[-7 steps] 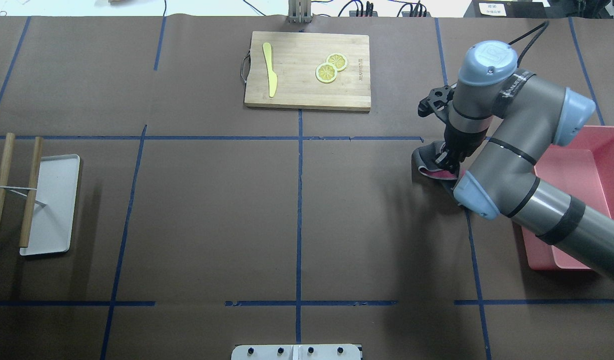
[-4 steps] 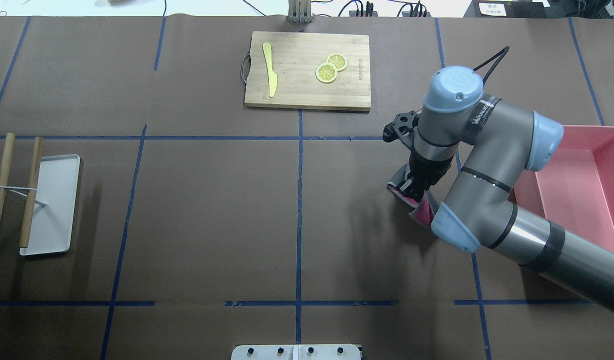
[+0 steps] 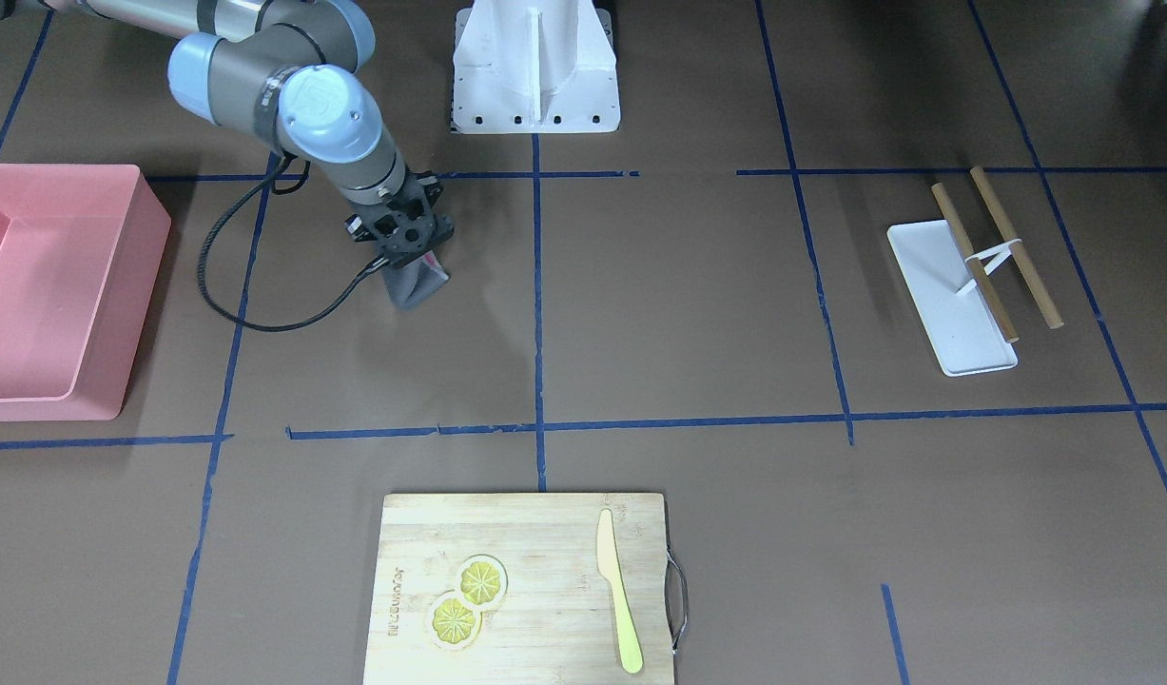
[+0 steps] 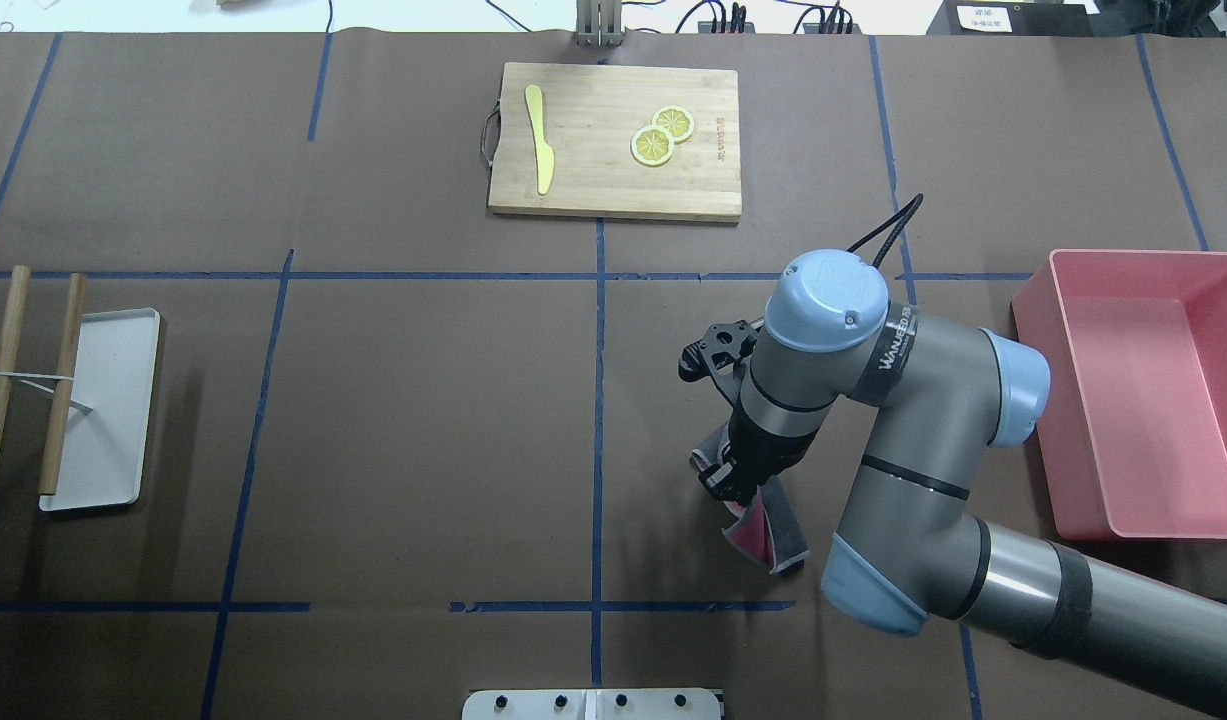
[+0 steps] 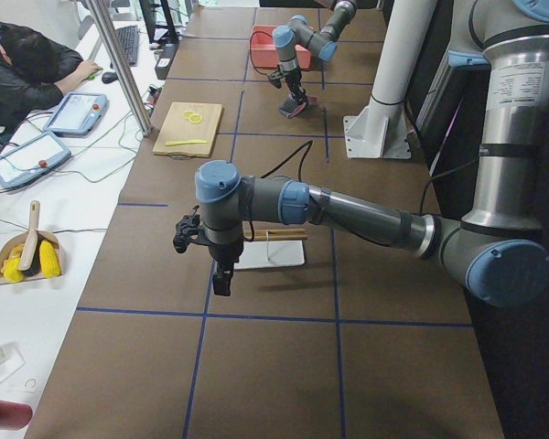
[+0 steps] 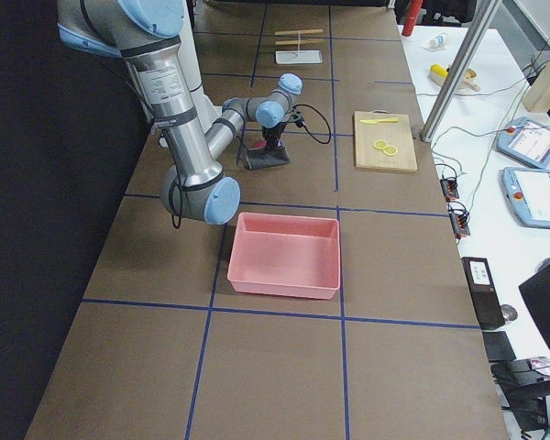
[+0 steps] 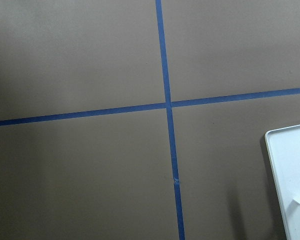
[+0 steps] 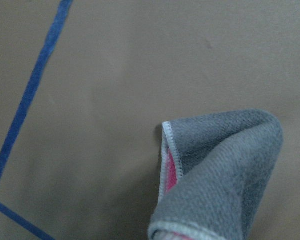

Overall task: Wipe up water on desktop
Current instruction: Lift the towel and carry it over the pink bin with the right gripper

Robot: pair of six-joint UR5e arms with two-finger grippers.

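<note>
Right of centre overhead, the right end effector grips a grey-and-pink cloth on the brown bench; the left end effector is open and empty.

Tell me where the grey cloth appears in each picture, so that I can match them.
Front-facing: the grey cloth is upper left, right of the pink bin.
Overhead: lower right of centre, left of the bin.
Exterior left: far away, top middle, near the bin.
Exterior right: upper middle, beyond the bin.
Left wrist: not in it.
Right wrist: lower right.
Shared landmark: the pink bin.
</note>
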